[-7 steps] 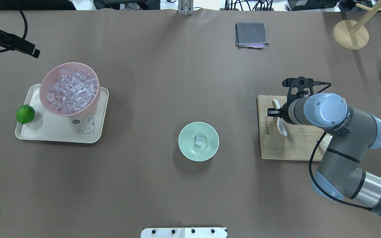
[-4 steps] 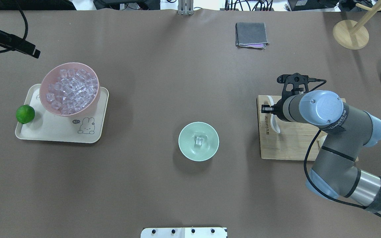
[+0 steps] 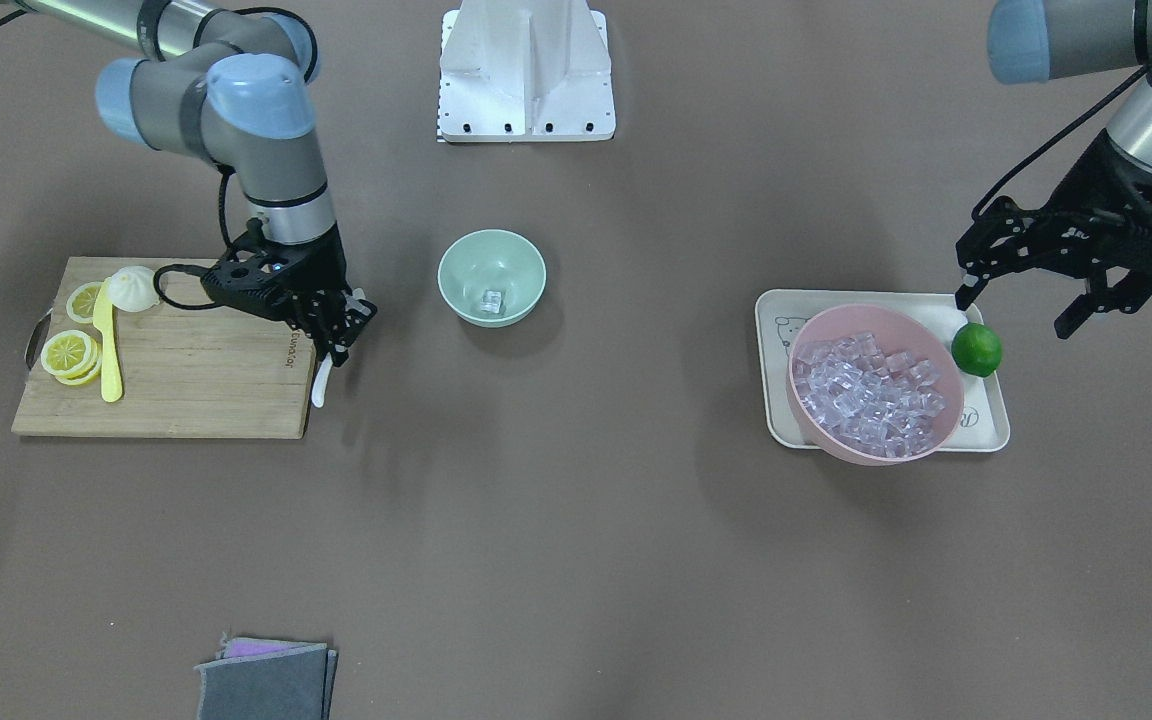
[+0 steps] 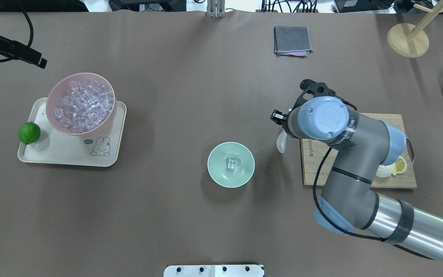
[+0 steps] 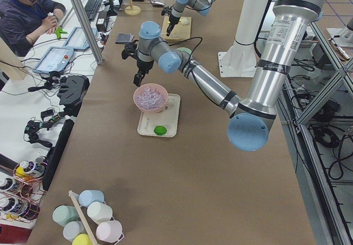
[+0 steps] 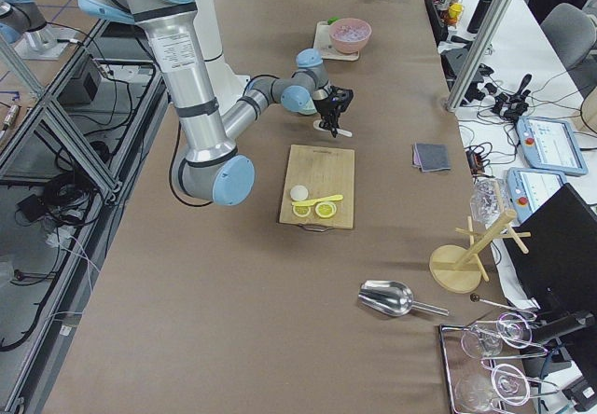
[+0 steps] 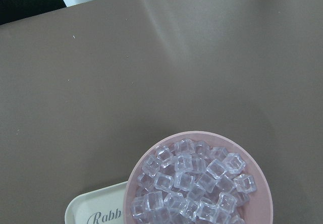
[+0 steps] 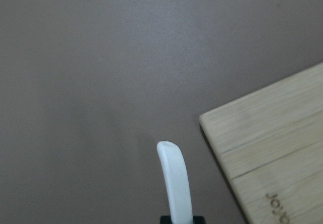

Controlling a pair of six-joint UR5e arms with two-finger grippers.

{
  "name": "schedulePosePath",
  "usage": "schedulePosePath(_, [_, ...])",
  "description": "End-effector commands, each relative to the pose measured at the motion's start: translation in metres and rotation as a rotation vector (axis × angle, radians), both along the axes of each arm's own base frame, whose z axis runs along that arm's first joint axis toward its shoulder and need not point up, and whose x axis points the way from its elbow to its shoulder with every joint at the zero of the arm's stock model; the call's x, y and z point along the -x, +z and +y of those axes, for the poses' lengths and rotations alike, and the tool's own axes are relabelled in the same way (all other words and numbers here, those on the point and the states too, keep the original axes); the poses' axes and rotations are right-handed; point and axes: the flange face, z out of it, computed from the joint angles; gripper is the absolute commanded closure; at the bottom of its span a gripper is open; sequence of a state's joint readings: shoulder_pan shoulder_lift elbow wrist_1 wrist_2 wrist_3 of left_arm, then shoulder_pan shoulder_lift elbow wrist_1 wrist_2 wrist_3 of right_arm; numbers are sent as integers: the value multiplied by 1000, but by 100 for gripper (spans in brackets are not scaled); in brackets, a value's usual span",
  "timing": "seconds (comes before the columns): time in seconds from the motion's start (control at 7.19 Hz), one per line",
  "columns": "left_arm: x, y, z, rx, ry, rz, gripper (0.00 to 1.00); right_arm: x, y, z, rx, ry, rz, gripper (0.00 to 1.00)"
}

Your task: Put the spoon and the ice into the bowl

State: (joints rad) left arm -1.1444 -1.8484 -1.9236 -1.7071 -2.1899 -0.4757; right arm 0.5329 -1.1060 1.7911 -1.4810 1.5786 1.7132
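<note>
Ice (image 4: 231,164) done, sitting in bowl (image 4: 217,153); spoon (image 4: 281,143) left: right gripper (image 3: 336,338) clamped on its handle, just off the cutting board (image 4: 315,169), short of the bowl (left gripper (image 3: 1014,310) spread wide, empty, near pink bowl (image 4: 108,124)).

The spoon (image 8: 174,178) is glossy, the board (image 8: 272,148) bare wood.

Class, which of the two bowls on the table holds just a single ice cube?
The small mint-green bowl mid-table: one ice cube sits in it, while the larger pink bowl on the tray is heaped with cubes.
</note>
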Motion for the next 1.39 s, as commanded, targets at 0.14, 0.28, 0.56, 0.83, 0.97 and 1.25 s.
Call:
schedulePosePath(0.14, [6,37,-20,-64,90,-82,2,59,-99,48,143,138,-27,100])
schedulePosePath(0.28, [25,53,-29,-53,76,-99,2,75,-99,68,115,154,-16,100])
schedulePosePath(0.56, [31,59,-29,-54,80,-104,2,85,-95,79,73,188,0,100])
schedulePosePath(0.83, [34,63,-28,-48,76,-106,2,84,-96,75,7,183,32,12])
schedulePosePath(0.97, [35,65,-28,-44,74,-109,2,81,-94,70,-22,172,54,0])
schedulePosePath(1.25, [59,70,-33,-26,34,-114,2,46,-105,40,-96,130,77,0])
